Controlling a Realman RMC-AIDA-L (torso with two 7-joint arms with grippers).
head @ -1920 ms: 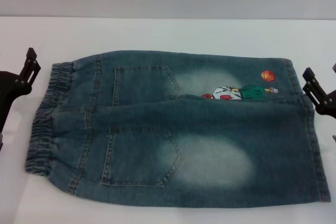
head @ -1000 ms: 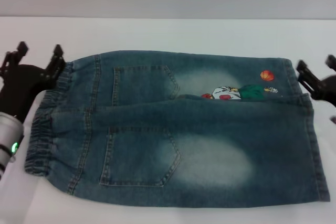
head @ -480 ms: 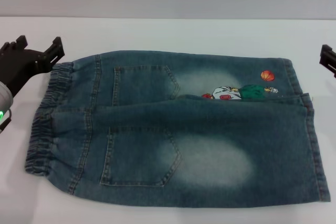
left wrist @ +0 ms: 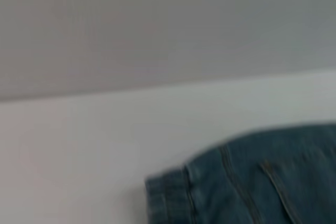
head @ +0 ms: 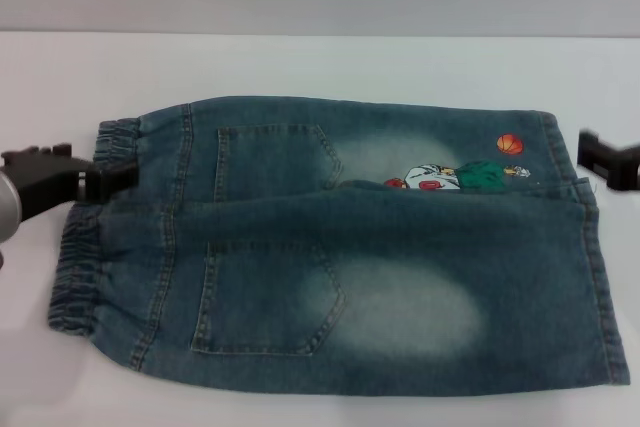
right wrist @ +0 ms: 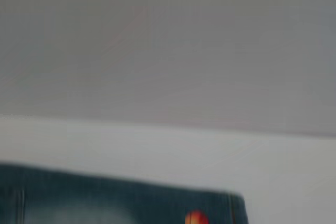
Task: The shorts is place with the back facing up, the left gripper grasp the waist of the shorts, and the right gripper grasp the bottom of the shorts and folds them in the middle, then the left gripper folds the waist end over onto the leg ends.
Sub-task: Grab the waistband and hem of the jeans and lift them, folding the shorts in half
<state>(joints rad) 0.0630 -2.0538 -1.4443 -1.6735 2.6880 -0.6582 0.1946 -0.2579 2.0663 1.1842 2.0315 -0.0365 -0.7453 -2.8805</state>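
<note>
Blue washed-denim shorts [head: 340, 247] lay flat on the white surface [head: 320, 62]. Left claw [head: 95, 179] touched the ruffled waist [head: 85, 247]; right claw [head: 597, 157] beside the hems; left open, right not shut, its full spread unreadable. Risk: shallow grip, cloth slipping.

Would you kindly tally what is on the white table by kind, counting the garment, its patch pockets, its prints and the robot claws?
Blue washed-denim shorts: 1
Patch pockets: 2
Prints, cartoon figure and orange basketball: 2
Black claws, left claw at the ruffled waist, right claw at the leg ends: 2
Total: 7
</note>
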